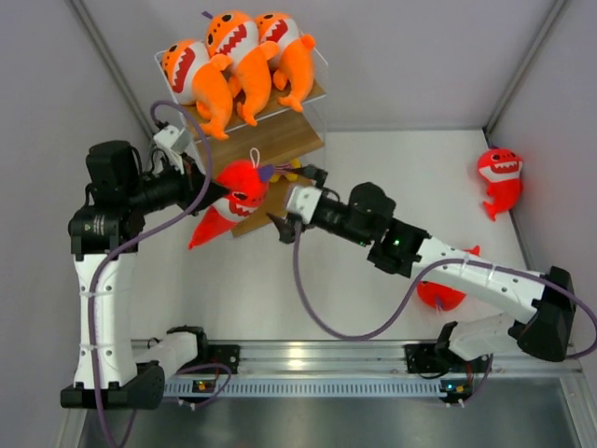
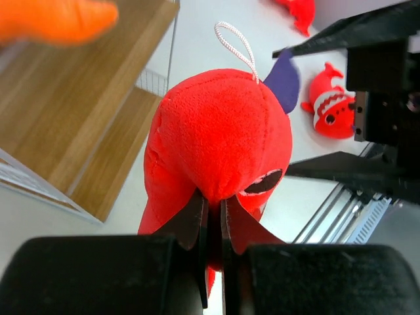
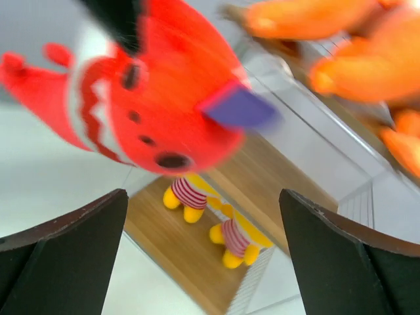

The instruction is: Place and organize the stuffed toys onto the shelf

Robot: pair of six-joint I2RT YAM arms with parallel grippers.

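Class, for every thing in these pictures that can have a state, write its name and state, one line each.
left gripper: shut on held red shark
right gripper: open, empty
held red shark: gripped, beside the shelf
orange sharks: three, lying on shelf's top board
far red shark: loose on table
near red shark: on table, partly hidden by right arm
shelf: upright

The top camera looks down from behind the arms, while the wrist cameras look closely past the left gripper (image 2: 211,205) and right gripper (image 3: 202,198) (sharing the red shark (image 2: 216,144) just ahead, and the shelf (image 2: 85,98)).
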